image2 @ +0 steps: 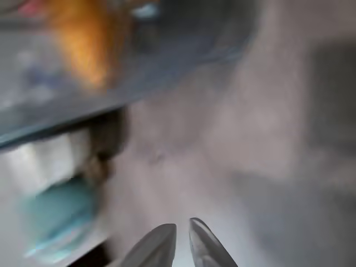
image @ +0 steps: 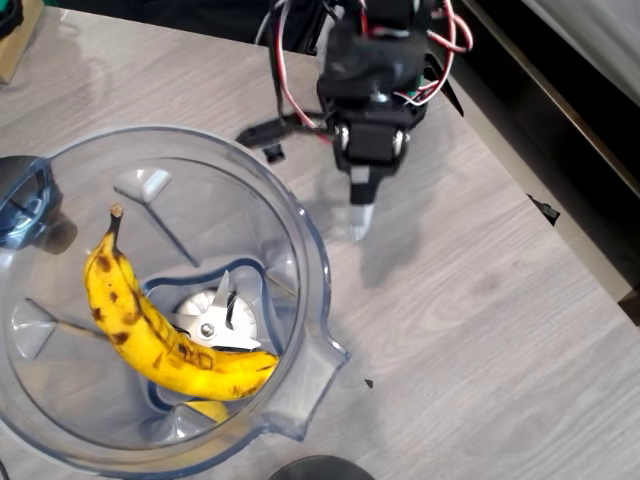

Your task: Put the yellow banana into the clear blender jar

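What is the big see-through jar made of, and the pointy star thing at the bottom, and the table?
The jar looks like clear, glossy, bluish plastic: you see the banana through it. The star blade looks like shiny metal, silver and reflective. The table looks like matte grey wood grain, perhaps printed laminate.

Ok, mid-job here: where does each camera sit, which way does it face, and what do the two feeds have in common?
Overhead view: above the table, looking straight down on the clear blender jar with the yellow banana inside; the arm and pincer reach in from the top.
Wrist view: rides on the arm, facing the tabletop; blurred, with the pincer tips near-closed at the bottom edge.
Shared: grey table, jar rim, pincer; the orange blur may be the banana.
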Robot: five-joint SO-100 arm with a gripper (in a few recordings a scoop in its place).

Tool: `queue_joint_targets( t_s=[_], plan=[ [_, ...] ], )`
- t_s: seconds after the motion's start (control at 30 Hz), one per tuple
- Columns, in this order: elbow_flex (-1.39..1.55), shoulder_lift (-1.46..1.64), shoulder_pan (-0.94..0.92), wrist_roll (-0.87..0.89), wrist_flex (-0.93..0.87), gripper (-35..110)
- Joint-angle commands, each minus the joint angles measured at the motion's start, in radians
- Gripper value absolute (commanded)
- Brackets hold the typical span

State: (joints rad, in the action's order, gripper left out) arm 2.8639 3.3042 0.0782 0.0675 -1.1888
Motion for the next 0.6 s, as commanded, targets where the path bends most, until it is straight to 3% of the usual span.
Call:
queue_joint_targets(
  t_s=[0.0, 0.13, 0.27, 0.57],
  plan=[
    [0.141, 0.032, -0.021, -0.003, 0.052, 0],
    [0.23, 0.032, -0.041, 0.081, 0.02, 0],
    [0.23, 0.032, -0.043, 0.061, -0.058, 0],
    [0.23, 0.032, -0.04, 0.06, -0.058, 0]
  ],
)
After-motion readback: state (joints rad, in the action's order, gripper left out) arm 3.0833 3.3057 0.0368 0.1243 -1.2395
